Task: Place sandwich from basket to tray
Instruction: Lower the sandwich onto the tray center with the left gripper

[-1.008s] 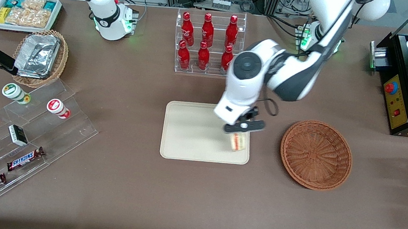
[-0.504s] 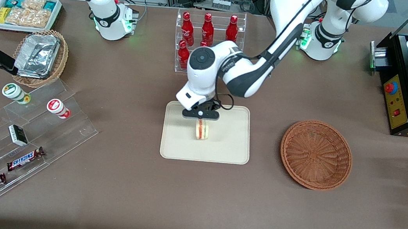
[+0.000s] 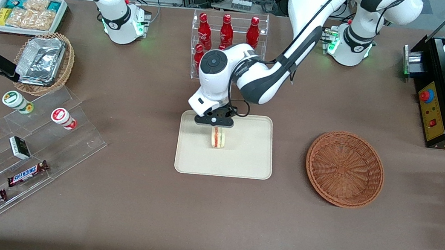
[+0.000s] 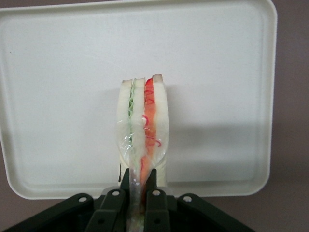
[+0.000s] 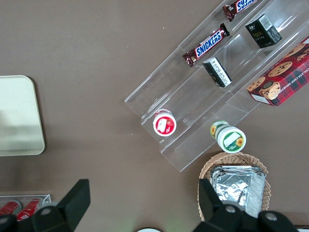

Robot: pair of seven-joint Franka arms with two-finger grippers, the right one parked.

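The tray (image 3: 243, 162) lies in the middle of the bench (image 3: 143, 200), and over it the claw (image 3: 215, 120) hangs with the sandwich (image 3: 217, 137) pinched between its fingers (image 4: 152, 186). In the wrist view the fingers are closed narrowly on the wedge's filling edge, gripping the clear wrap and squeezing the bread slices together; the rest of the sandwich stands out edge-on over the tray's cream surface.

The main risk from here, as a judgement, is in the release. The wedge is held on edge, so if the claw lets go while it is above the surface it could topple or roll, possibly toward the rim nearer the bottle rack (image 3: 228, 48). The slippery wrap might also cling to a finger and drag the sandwich as the arm lifts. Whether it already touches the tray cannot be told.

Toward the working arm's end, the basket (image 3: 345, 169) sits apart from the tray with nothing visible in it.
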